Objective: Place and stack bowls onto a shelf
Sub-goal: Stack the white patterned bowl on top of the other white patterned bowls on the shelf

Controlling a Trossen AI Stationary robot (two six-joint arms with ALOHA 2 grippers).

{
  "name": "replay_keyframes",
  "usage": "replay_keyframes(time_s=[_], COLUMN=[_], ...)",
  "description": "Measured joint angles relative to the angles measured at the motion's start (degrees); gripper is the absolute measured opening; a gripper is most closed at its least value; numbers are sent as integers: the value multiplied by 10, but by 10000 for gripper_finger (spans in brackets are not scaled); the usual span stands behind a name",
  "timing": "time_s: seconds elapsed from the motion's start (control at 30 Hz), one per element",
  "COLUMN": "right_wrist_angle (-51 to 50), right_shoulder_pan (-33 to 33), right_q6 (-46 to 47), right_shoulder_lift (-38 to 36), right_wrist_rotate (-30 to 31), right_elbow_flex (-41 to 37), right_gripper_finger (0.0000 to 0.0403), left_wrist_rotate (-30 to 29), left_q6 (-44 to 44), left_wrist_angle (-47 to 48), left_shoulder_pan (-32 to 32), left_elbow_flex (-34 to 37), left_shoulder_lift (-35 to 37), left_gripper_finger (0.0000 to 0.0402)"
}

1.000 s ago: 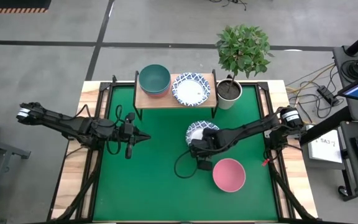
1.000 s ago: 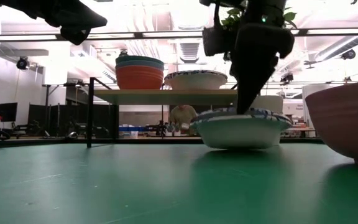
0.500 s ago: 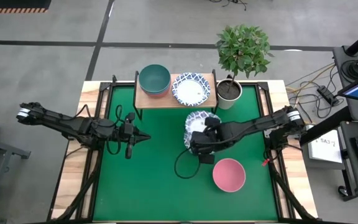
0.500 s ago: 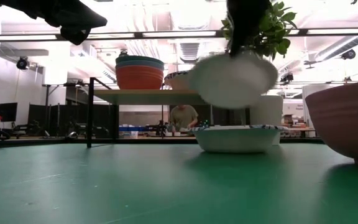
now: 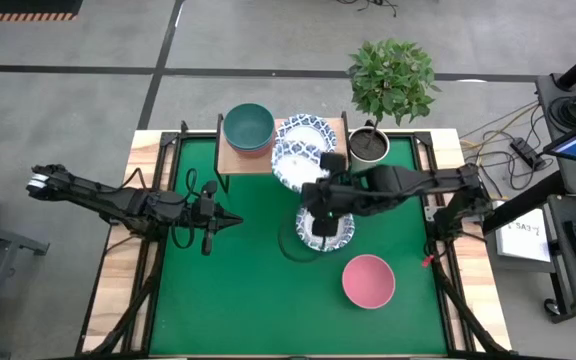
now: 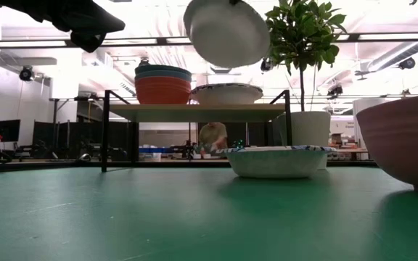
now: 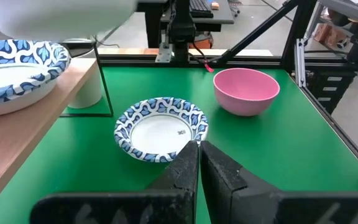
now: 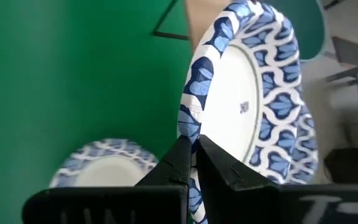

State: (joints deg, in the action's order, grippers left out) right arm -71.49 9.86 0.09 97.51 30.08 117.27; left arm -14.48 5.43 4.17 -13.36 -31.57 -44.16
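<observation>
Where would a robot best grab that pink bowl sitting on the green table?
Probably at the rim, from above: the pink bowl sits upright and open with a thin lip, so one finger can go inside and one outside the wall. Nothing crowds it.

White bowl (image 8: 253, 106) in the right gripper (image 8: 193, 163) has a blue leaf-patterned rim (table (image 5: 228, 290) below is green).
</observation>
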Motion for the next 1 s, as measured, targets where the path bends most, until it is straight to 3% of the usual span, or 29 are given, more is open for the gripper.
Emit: replay_keyframes(time_s=[0.37, 0.53, 1.0], right_wrist_angle=[7, 22, 56], right_shoulder_pan=[-119, -157, -149], right_q6=[-91, -104, -90], right_shoulder_lift=[21, 29, 26], right_wrist_rotate=[7, -18, -16], right_elbow_flex=[-24, -45, -44], right_gripper_finger=[8, 20, 154], left_wrist_rotate=[0, 0, 0], left_q6=[-2, -2, -4], left_wrist_angle=[2, 2, 2], left_shoulder_pan=[0, 0, 0], left_elbow_flex=[0, 0, 0], left_shoulder_lift=[0, 0, 0], left_gripper_finger=[0, 0, 0])
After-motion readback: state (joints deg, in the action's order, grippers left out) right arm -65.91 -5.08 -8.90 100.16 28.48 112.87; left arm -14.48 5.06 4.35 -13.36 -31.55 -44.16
